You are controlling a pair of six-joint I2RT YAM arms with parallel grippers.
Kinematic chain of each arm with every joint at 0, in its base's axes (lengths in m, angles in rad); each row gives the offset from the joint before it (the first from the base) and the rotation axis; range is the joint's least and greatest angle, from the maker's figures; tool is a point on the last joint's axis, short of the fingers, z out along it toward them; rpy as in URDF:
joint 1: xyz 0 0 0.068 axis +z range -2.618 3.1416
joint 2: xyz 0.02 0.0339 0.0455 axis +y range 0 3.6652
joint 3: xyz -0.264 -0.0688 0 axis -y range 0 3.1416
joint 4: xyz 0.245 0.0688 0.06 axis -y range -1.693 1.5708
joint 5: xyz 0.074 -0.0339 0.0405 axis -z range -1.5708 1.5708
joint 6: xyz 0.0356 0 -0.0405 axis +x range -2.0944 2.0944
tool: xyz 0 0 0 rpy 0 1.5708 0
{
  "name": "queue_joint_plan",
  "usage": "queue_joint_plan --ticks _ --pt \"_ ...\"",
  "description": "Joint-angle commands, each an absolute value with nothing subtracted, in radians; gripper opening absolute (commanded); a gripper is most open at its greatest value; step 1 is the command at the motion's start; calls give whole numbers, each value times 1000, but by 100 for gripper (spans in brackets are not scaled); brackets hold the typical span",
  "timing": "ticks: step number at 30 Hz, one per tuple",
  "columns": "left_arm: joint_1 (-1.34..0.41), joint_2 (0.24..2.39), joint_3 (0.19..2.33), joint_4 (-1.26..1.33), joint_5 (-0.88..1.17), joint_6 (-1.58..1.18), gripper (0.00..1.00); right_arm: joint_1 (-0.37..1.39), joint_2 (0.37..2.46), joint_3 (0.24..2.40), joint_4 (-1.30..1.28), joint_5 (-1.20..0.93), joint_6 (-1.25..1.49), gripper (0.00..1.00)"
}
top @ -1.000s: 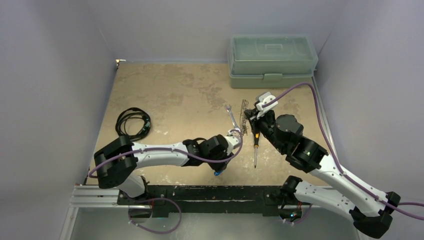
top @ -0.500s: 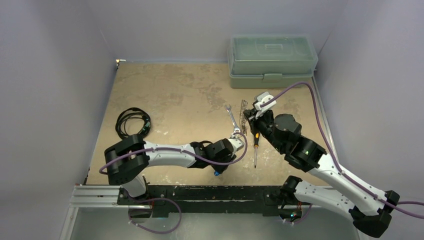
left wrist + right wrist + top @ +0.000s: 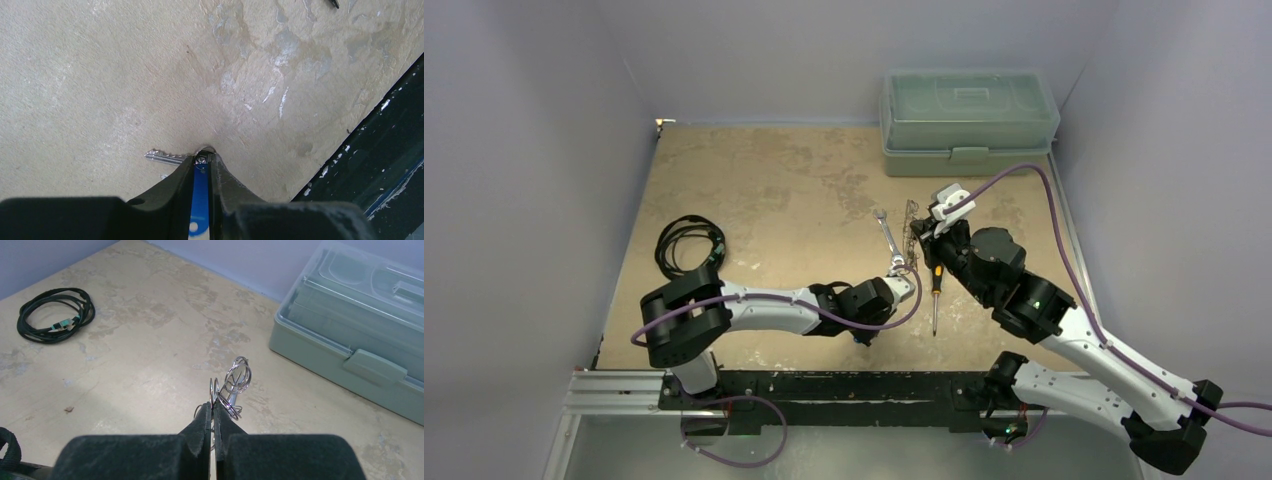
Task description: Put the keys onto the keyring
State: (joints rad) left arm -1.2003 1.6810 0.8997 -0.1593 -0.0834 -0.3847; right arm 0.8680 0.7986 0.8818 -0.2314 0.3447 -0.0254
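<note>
My left gripper [image 3: 201, 159] is shut on a key with a blue plastic head [image 3: 200, 200]. Its silver blade [image 3: 165, 157] sticks out to the left, low against the table near the front edge. In the top view the left gripper [image 3: 862, 335] points down there and the key is hidden under it. My right gripper [image 3: 214, 407] is shut on the keyring [image 3: 236, 379], whose wire loops stand up beyond my fingertips. In the top view the right gripper [image 3: 923, 240] holds the keyring [image 3: 911, 232] on edge above the table. No other keys show.
A silver wrench [image 3: 888, 240] lies just left of the keyring. A black and yellow screwdriver [image 3: 935, 295] lies under the right arm. A coiled black cable [image 3: 688, 246] lies at the left. A green toolbox [image 3: 969, 120] stands at the back right. The black front rail [image 3: 380, 145] is close to my left gripper.
The left arm's elbow has swung to the right and its wrist has dropped lower over the blue key, now hidden in the top view. The right arm and keyring have barely moved.
</note>
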Motion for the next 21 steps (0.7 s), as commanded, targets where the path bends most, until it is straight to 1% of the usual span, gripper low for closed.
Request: queue_joint_plan --ticks 1,4,6,11,21 --pt "-1203 1682 914 -151 -80 -401 12 864 793 891 -179 329 -17 0" --pt "-1204 1673 913 -145 -75 -398 7 864 792 891 -178 329 -15 0" --pt "-1204 1665 907 -133 -67 -395 1 864 792 891 -178 329 -15 0" --pt "-1204 1623 884 -79 -21 -385 0 864 791 892 -180 331 -16 0" --pt "-1204 1510 846 -45 -9 -362 0 864 789 891 -180 333 -16 0"
